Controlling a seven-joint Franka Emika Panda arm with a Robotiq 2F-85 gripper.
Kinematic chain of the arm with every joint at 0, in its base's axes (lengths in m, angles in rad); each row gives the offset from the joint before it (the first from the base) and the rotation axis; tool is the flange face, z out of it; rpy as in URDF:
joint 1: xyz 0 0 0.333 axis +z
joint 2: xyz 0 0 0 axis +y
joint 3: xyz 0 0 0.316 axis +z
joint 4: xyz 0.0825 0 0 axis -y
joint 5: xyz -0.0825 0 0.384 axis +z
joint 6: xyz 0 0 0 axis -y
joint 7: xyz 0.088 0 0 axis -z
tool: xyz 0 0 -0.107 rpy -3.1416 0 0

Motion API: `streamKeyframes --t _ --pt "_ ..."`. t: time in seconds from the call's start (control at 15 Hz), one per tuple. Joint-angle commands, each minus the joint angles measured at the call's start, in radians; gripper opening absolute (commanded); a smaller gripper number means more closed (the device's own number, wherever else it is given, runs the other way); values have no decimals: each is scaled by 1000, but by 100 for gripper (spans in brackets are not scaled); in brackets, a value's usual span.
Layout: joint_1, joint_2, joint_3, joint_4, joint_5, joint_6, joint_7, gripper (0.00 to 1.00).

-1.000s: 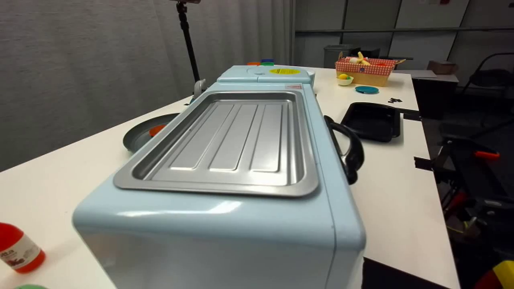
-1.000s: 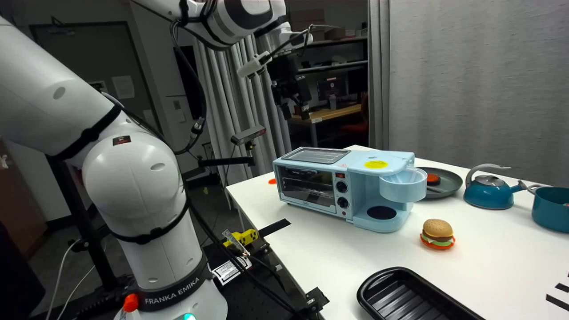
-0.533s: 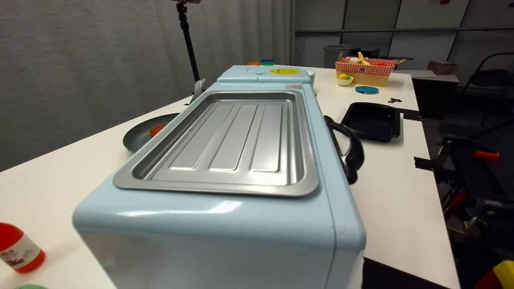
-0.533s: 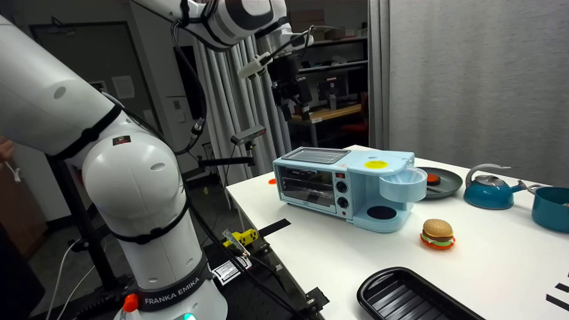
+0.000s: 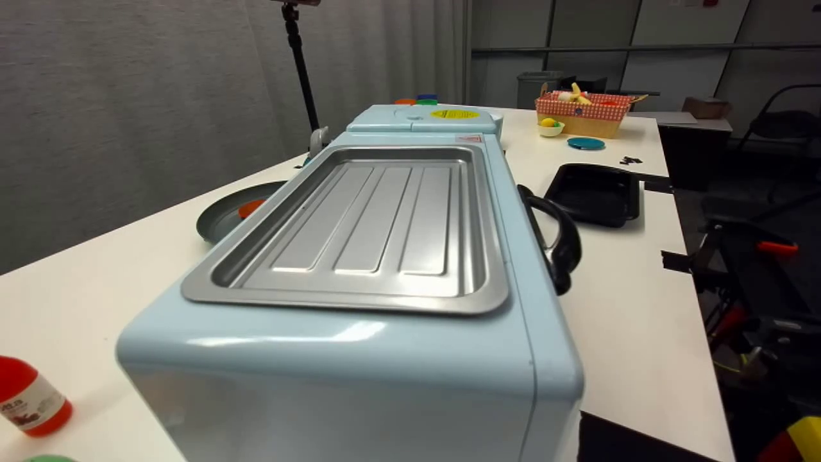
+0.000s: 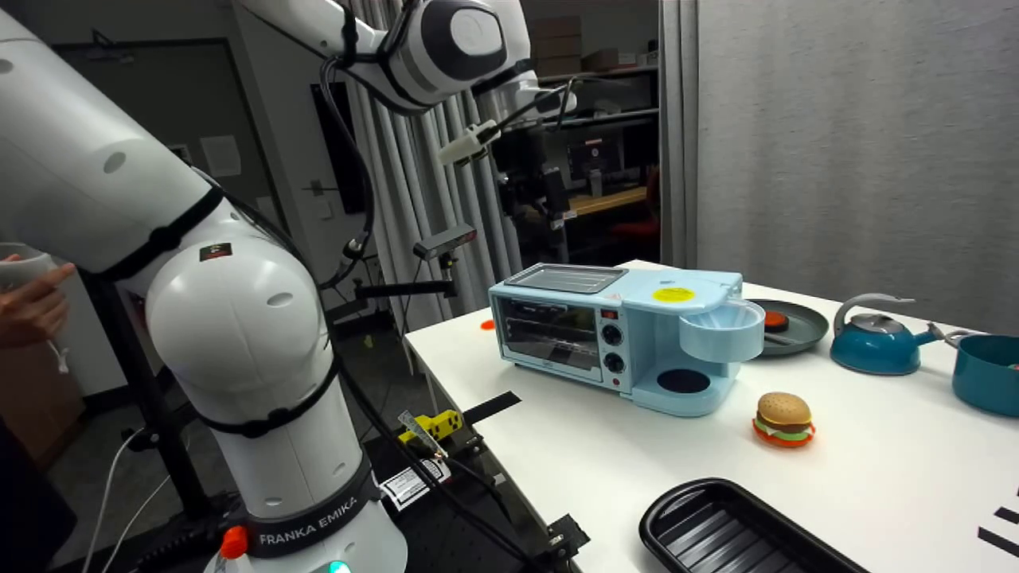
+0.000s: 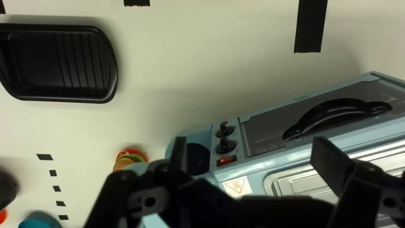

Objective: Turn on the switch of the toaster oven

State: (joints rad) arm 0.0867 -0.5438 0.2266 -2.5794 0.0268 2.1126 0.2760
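The pale-blue toaster oven (image 5: 346, 359) stands on the white table, its ribbed silver tray (image 5: 372, 218) on top. In an exterior view its glass door, two black knobs and red switch (image 6: 610, 314) face front. In the wrist view the oven (image 7: 262, 180) fills the lower right. The red rocker switch (image 7: 226, 160) sits beside the black knobs (image 7: 225, 146) and shows between the fingers. My gripper (image 6: 533, 215) hangs well above the oven, pointing down and touching nothing. Its fingers are wide apart and empty in the wrist view (image 7: 250, 141). It is out of view in an exterior view.
A black door handle (image 7: 335, 115) sticks out from the oven front. A black pan (image 6: 740, 533), a toy burger (image 6: 784, 418), a blue kettle (image 6: 880, 346), a grey frying pan (image 6: 808, 326) and a teal pot (image 6: 987, 374) stand around it. A red bottle (image 5: 29, 398) is behind.
My arm and gripper have shifted a little right and down in an exterior view, mostly in the last half second. A person's hand has come in at the left edge. The oven has not moved.
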Motion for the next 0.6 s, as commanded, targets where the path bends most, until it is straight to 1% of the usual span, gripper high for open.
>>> streamKeyframes --t 0.0,0.4,0.47,0.53 --pt "-18 43 -27 -45 -21 71 2 100" --pt "-43 161 -64 -82 -40 179 -4 100" --pt "-45 187 -66 -80 -46 195 -2 81" --pt "-46 209 -67 -80 -52 209 -2 74"
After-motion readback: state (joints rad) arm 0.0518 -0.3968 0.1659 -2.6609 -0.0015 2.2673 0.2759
